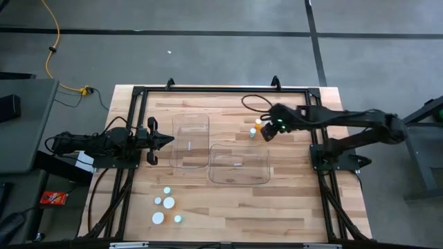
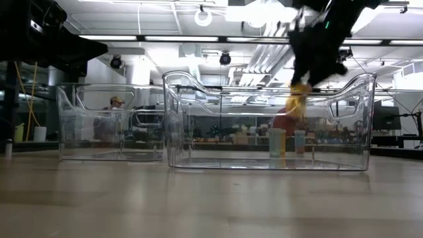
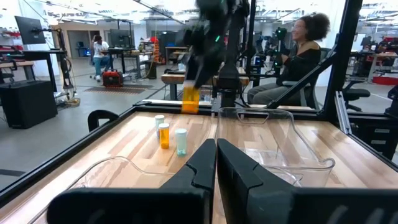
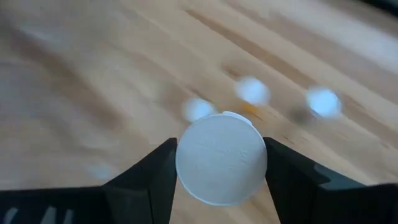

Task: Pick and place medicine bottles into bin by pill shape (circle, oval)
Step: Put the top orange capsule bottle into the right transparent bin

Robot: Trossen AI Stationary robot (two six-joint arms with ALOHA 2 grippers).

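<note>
Amber bottle (image 3: 190, 99) upright, cap (image 4: 221, 157) up, between right fingers (image 4: 152, 171).

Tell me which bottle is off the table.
The amber bottle clamped in the right gripper, lifted above the three bottles standing beside the bins.

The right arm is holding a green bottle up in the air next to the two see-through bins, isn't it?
Not quite. The small cylindrical bottle in the right end effector is amber-orange, not green, as the left wrist view shows. The rest holds: it hangs in the air beside the two clear plastic bins.
</note>
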